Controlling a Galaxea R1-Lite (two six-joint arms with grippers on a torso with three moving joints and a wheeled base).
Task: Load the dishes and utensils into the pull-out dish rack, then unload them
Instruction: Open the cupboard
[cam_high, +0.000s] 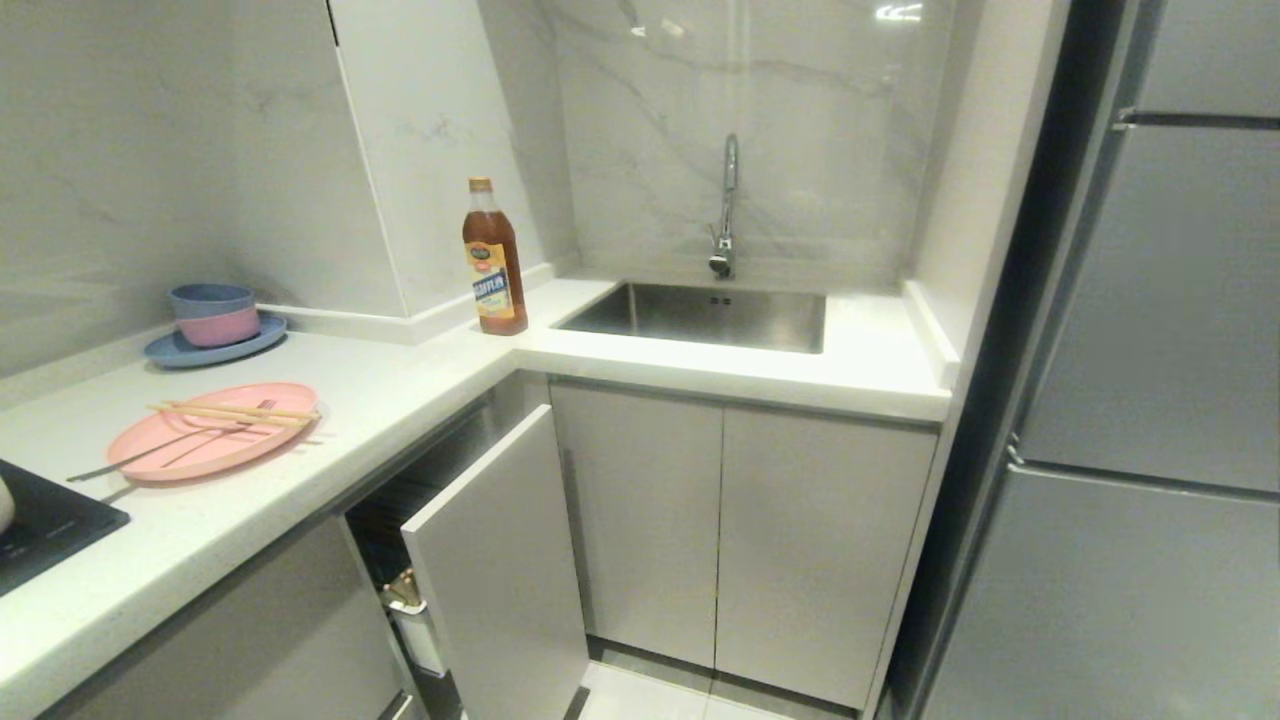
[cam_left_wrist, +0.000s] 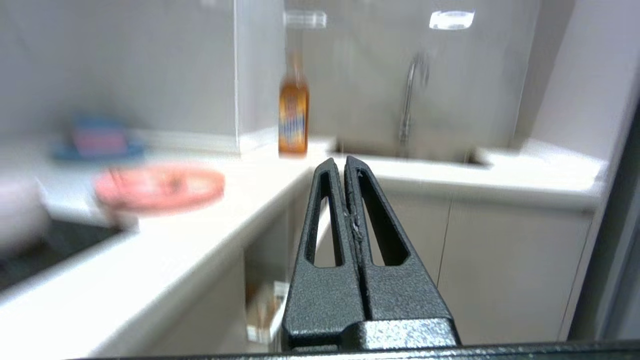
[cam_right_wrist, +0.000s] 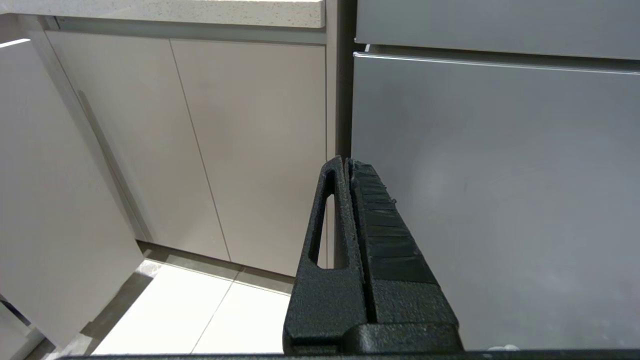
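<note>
Resting on the counter left of the sink, the pink plate carries the chopsticks and fork. Below the counter, left of the sink, the rack stands pulled partly out. The left gripper is pressed closed on nothing, pointing toward the sink; the right gripper, likewise closed and empty, hangs low right of the sink cabinet.

Pale-pink oval plate at nine o'clock carries light-wood chopsticks and a dull silver fork. Toward ten o'clock, a blue bowl sits in a pink bowl on a blue plate. Amber bottle, yellow-and-blue label, at eleven. Grey-veined white marble wall at twelve; white speckled counter; pale-grey rack front.
</note>
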